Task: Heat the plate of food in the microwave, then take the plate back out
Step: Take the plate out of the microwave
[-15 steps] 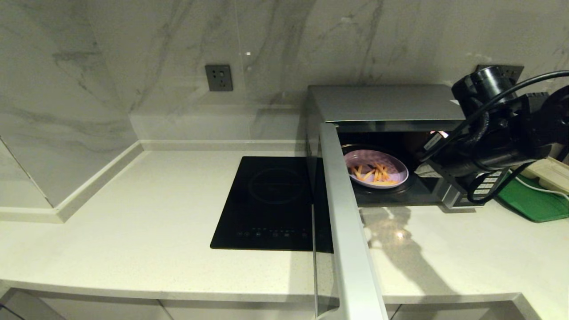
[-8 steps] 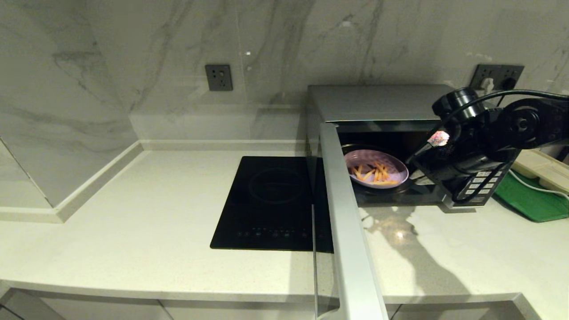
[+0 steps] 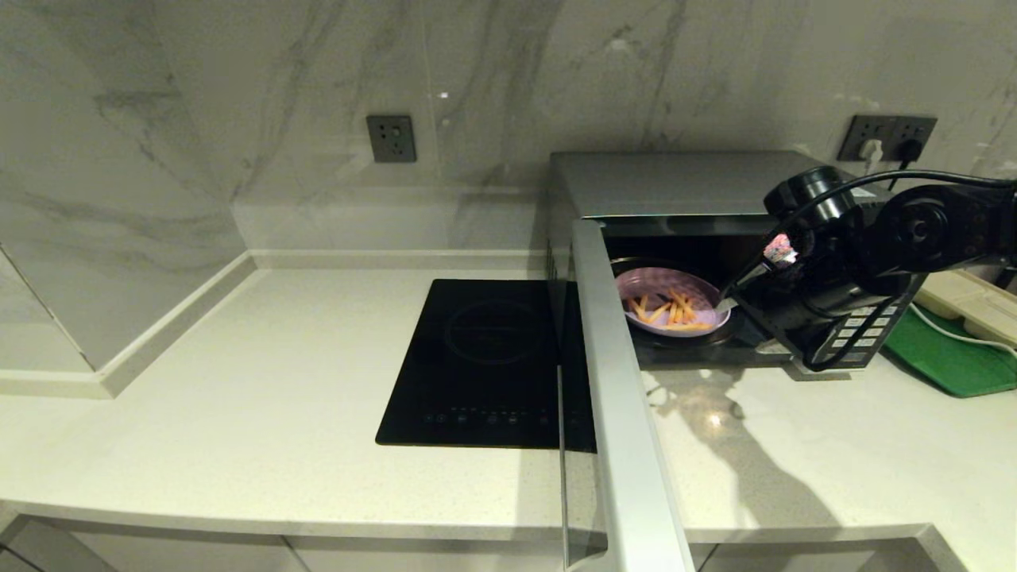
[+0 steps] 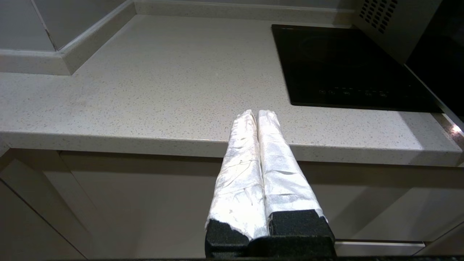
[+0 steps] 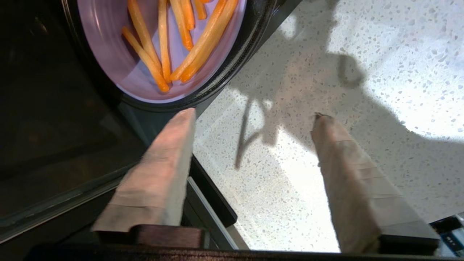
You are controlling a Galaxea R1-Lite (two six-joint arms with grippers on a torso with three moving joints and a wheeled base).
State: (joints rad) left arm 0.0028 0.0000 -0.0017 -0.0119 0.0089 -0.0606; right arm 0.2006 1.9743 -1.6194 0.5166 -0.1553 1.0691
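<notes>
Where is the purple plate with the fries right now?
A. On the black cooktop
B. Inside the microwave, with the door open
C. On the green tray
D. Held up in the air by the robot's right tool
B. The plate of food sits on the turntable inside the microwave, whose door is swung open; the right tool is open just beside the plate, holding nothing.

The plate of food (image 3: 672,311) sits in the microwave (image 3: 691,191), right of the cooktop (image 3: 485,365)
</notes>
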